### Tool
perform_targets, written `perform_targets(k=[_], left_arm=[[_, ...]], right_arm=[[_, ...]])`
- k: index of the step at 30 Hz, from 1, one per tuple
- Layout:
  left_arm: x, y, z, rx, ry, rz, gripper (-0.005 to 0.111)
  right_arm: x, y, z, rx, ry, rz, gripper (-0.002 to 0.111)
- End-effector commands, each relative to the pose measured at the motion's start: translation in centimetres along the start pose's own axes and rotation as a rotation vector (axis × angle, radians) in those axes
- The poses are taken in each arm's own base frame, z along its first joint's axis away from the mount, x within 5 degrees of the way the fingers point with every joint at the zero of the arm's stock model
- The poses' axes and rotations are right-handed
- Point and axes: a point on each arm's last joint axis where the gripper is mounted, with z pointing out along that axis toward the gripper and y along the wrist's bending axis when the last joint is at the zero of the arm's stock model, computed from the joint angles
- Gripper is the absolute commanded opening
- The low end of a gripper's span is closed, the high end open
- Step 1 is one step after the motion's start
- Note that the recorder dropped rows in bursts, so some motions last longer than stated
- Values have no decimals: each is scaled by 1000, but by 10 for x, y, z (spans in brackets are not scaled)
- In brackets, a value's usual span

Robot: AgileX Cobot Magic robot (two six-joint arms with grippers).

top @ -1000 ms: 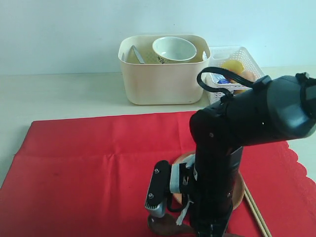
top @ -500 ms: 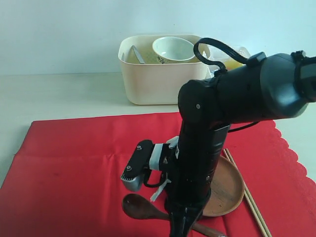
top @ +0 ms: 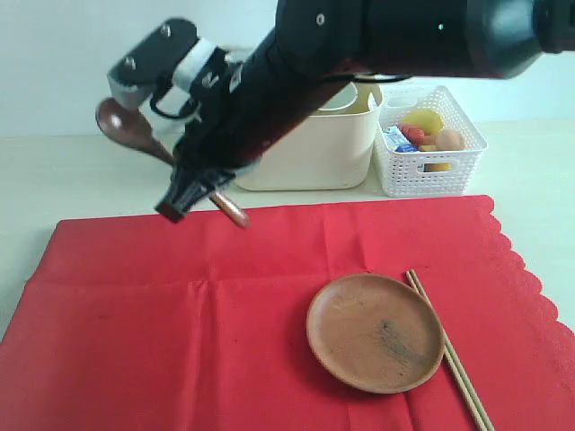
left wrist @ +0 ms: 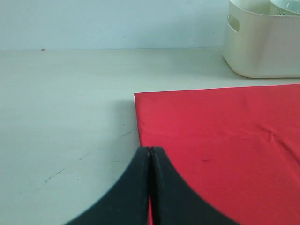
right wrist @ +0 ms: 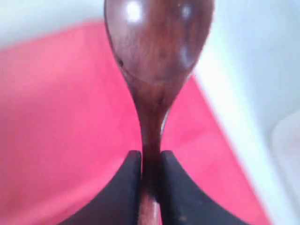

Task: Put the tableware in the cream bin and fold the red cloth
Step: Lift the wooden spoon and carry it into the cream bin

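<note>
1. Your right gripper [top: 190,184] reaches across to the left of the exterior view; its jaws are clamped on the handle of the dark brown spoon [top: 121,126], which hangs in the air over the far edge of the red cloth [top: 180,314], left of the cream bin [top: 314,157].
2. The right wrist view shows that handle pinched between the 2 fingers; the spoon's bowl points away from them.
3. Your left gripper [left wrist: 150,157] has its jaws pressed together with nothing between them; it hangs in the air by one corner of the cloth.
4. The cloth lies spread on the table [top: 54,171]; its scalloped edge is on the right.
5. The round brown plate [top: 375,332] rests on the cloth; the 2 wooden chopsticks [top: 449,355] lie along its right rim.
6. The pale green-white bowl [left wrist: 283,5] shows inside the bin.
7. The white lattice basket [top: 431,175] stands just right of the bin.
</note>
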Motion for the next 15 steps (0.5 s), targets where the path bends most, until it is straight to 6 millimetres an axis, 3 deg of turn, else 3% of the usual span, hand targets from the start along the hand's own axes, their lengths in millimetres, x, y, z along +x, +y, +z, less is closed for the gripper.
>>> perform_targets(k=[1,5,9,15], left_arm=[[0,0,0,7,-14,-4,0],[0,0,0,7,-14,-4,0],[0,0,0,7,-14,-4,0],[0,0,0,7,-14,-4,0]], right_arm=[[-28,-38,-24,132,-220,102,0],[-29,-83,-44,264,-355,204,0],[-10,-131,-55,418,-427,296,0],[25,-179,-42,557,-444,401,0]])
